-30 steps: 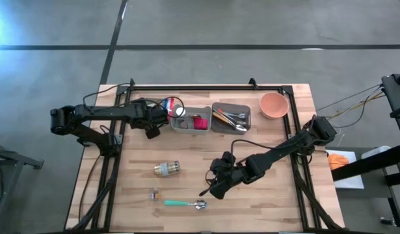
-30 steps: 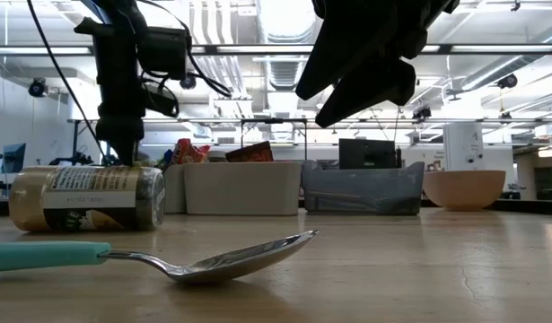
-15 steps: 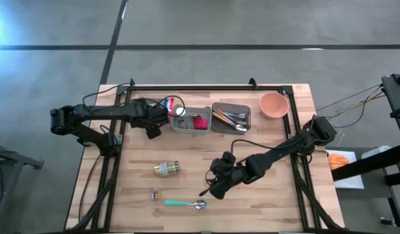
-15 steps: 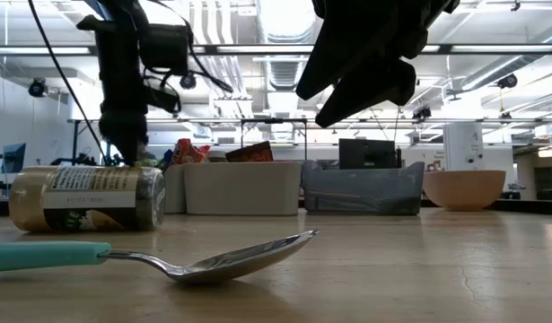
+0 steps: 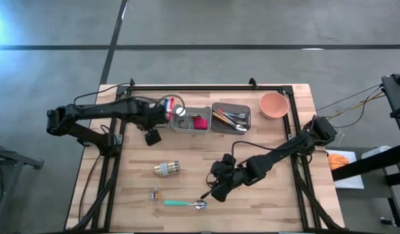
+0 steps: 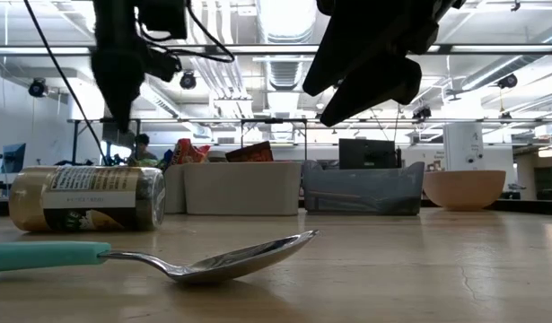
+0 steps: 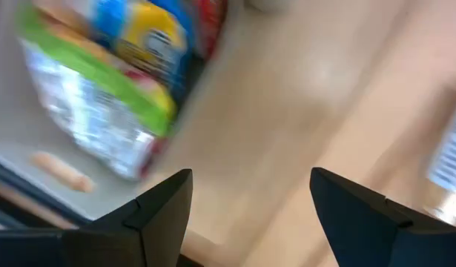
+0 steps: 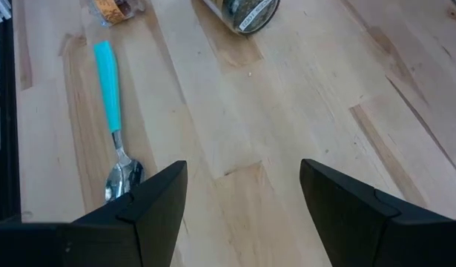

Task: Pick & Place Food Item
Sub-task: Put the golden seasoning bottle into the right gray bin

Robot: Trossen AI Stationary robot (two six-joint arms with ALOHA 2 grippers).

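High view: left gripper [image 5: 152, 136] open and empty, just beside snack packet [image 5: 167, 104], packet's long axis across the table toward white bin [image 5: 190, 121]; right gripper [image 5: 209, 192] open, empty, well apart.

Low view: packet [image 6: 190, 151] behind jar [image 6: 87, 199], left of bin.

Left wrist view: packet [image 7: 116, 81] near, ahead of spread fingers [image 7: 162, 199].

Right wrist view: only spoon [image 8: 113, 119] by parted fingers.

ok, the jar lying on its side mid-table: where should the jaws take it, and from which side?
Grip the jar across the middle of its labelled body, coming straight down from above. It lies on its side, long axis running left-right in the high view, so the jaws should close across the round body, not over the ends. The table around it looks free, so I'd expect room for both fingers.
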